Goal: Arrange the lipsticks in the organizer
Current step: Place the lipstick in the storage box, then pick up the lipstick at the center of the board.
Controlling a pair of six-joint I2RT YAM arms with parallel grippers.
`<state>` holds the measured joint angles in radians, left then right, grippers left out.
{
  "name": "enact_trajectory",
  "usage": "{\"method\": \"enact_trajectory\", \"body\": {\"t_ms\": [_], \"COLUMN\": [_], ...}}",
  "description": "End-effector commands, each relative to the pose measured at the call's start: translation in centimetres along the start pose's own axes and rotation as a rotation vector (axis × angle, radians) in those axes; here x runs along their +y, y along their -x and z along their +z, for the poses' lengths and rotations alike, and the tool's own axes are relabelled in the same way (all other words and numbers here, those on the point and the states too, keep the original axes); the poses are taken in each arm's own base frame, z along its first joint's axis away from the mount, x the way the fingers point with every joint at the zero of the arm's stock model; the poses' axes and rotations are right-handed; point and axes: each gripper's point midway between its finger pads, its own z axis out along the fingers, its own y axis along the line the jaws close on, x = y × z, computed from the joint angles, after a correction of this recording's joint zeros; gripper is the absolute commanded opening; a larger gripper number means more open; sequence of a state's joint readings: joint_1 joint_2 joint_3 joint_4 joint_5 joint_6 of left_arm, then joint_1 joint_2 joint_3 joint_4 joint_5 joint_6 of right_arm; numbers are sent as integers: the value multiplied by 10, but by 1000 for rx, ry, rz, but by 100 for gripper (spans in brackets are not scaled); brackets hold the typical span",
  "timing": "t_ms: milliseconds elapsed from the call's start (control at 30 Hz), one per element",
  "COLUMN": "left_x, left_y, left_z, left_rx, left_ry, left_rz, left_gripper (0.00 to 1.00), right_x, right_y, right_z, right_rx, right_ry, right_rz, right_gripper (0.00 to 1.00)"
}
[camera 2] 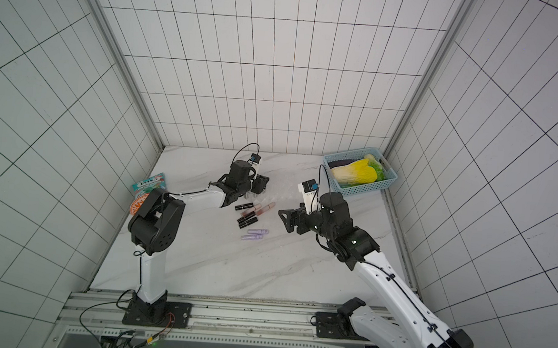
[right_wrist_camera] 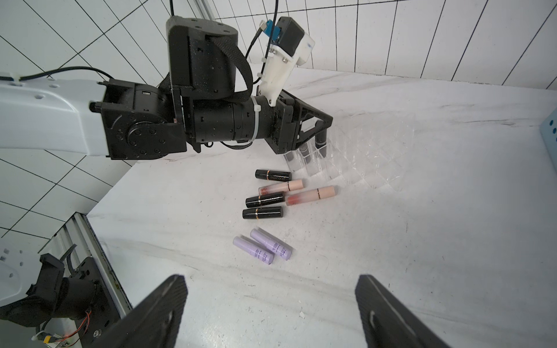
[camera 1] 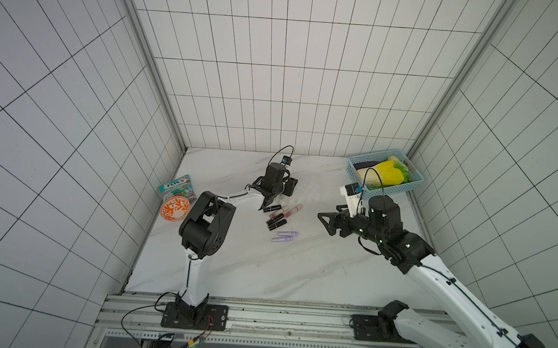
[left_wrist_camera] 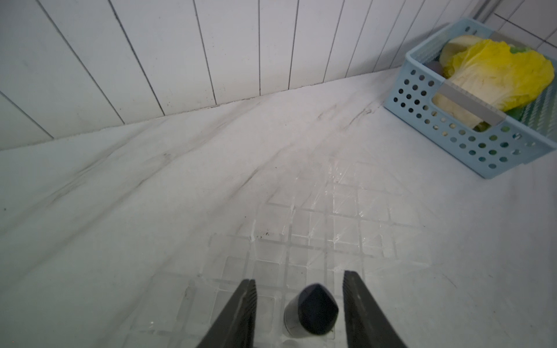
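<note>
White marble [left_wrist_camera: 120,211] bore the organizer [left_wrist_camera: 331,211]; the left gripper [left_wrist_camera: 300,277] stood open astride an upright black lipstick [left_wrist_camera: 310,310]; in a top view, loose lipsticks [camera 1: 281,218] lay at its six o'clock, nearer it than the open right gripper [camera 1: 324,224].

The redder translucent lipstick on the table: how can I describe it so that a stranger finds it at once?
On the white marble table, look at the loose lipsticks lying beside the clear organizer. Two are translucent with peach caps. It is the redder tube, filled deep red; its neighbour is pale pink.
</note>
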<state>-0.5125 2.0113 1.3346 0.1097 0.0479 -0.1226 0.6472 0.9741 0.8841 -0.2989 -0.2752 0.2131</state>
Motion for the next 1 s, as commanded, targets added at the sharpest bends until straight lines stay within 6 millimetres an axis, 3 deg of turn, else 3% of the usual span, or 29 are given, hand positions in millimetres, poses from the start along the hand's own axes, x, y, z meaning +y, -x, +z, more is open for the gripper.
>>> {"method": "enact_trajectory", "body": {"t_ms": [0,100,167,333,433,500,600,700,833,967], "left_x": [-15,-21,-19,14,47,68,87,88,85,84], "left_y": [19,38,54,78,63,38,6,-7,-3,-4], "left_z": [-18,-44,-70,-152,-190,-209,-229,-242,-245,-242], "left_rx": [-65,-149,-210,-331,-328,-331,-357,-387,-377,-345], "left_ry": [-27,-25,-14,97,118,138,134,119,107,106], "left_rz": [33,35,3,-153,-306,-405,-523,-549,-531,-533], "left_gripper": [66,78,80,79,78,78,78,78,77,77], "right_x": [-4,-6,-8,-10,-7,-6,-6,7,38,56], "right_y": [-7,-10,-11,-30,-49,-64,-84,-97,-108,-115], "right_z": [0,2,5,27,44,57,73,85,98,112], "right_rx": [28,54,83,262,385,462,555,613,652,674], "right_ry": [-8,-21,-33,-14,13,19,6,38,116,149], "right_rz": [-9,-18,-29,-56,-76,-92,-123,-153,-204,-250], "right_gripper": [92,92,92,87,83,79,73,69,66,66]}}
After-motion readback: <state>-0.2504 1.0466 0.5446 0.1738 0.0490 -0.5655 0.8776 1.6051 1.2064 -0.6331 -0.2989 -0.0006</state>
